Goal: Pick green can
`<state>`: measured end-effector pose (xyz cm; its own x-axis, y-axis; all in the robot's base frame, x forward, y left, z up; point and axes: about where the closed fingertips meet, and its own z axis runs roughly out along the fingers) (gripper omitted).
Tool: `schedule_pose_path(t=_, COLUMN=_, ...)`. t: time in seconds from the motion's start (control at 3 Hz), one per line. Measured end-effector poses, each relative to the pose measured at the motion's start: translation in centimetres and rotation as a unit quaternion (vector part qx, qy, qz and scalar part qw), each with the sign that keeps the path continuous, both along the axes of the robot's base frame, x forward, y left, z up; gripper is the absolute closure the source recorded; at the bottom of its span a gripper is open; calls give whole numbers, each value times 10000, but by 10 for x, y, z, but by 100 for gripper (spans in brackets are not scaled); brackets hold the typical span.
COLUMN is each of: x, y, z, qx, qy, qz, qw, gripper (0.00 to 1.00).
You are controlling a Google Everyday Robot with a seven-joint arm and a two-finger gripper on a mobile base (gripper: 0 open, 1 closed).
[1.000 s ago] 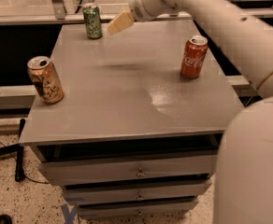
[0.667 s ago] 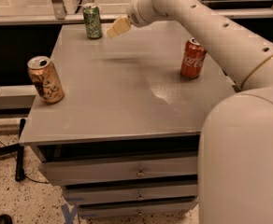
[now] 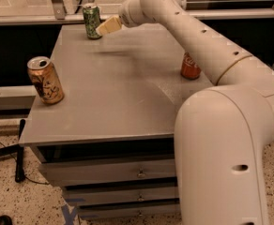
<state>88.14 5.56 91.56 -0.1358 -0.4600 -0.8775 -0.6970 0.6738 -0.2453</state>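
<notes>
Grey table [image 3: 127, 93] with drawers: a robot hand [image 3: 105, 27] hangs beside the green can [image 3: 92, 21] at the far left corner.
Whether the hand is spread or pressed together cannot be told; a gold can [image 3: 45, 80] stands at the left edge, and a red can [image 3: 190, 67] is partly behind the arm.

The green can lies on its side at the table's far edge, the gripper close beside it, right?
Not quite. The camera view shows the green can standing upright, not on its side. It is at the far edge of the table, with the gripper close beside it.
</notes>
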Motion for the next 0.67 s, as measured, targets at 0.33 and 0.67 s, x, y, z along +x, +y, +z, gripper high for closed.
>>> schedule_pose_path(t=0.33, x=14, y=19, z=3, qx=171, qy=-73, qz=98, qw=9998, gripper=0)
schedule_pose_path(t=0.67, x=26, y=40, z=1, qx=366, qy=-59, qz=194, qw=9991, gripper=0)
